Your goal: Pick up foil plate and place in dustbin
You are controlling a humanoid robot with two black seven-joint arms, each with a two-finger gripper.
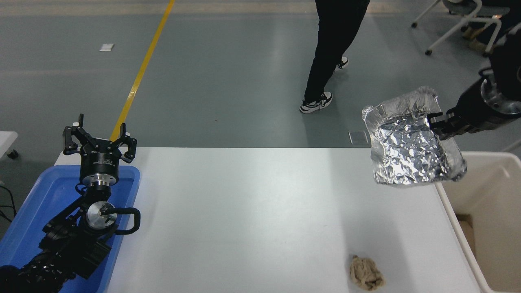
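Head view shows the right hand (438, 122) closed on the right-hand rim of the shiny, crinkled silver foil plate (409, 148), a rounded rectangular aluminium tray with a shallow raised edge. The plate hangs in the air, tilted, clear of the white worktop (260, 211); its lower right corner overlaps the left rim of the large cream plastic dustbin (490, 191) that stands against the worktop's right end. From this angle I cannot tell exactly how high it is above that rim.

So the pick-up looks done: the plate is gripped and off the surface. What is left, by my reading, is carrying it further right until it is over the bin's deep opening, then opening the hand so it drops inside. Most of the plate is not yet over the opening.

A small crumpled tan paper wad (366, 278) lies on the worktop near its front right edge, well apart from the plate. The left hand (99, 140) is parked over the blue plastic tray (24, 228) at lower left, its fingers spread and holding nothing.
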